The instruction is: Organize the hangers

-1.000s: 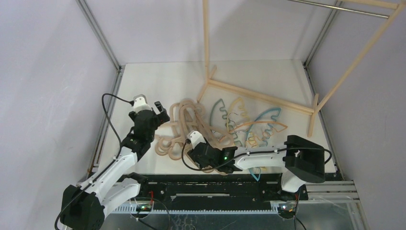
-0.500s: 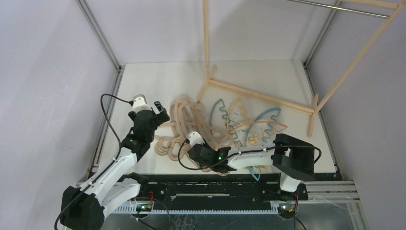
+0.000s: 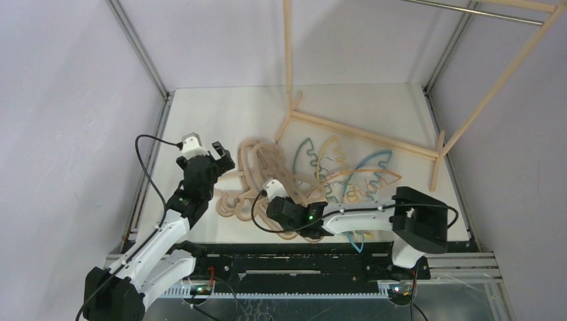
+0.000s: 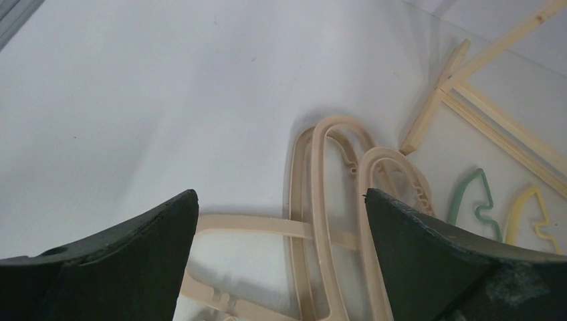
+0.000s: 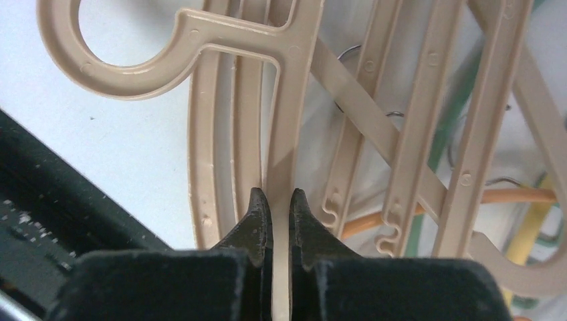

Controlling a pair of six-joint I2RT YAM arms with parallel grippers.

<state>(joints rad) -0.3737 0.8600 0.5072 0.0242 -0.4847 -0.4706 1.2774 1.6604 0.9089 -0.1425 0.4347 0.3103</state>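
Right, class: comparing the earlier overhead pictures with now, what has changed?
The right gripper, fingers shut on a beige hanger, swayed left and back, nudging the beige pile slightly. The left gripper, open, edged a little left. The coloured hangers and rack stayed put.

Two arms, white moulded link shells w/ matte black joint housings. Left arm: small white cap at the wrist, thin black cable looping off it. Right arm: big boxy black elbow joint, green LED lit nr the wrist, black cable loop there too. Left gripper: broad black fingers, edges rough & chipped-looking. Right gripper: dark narrow fingertips, tapered to rounded points.
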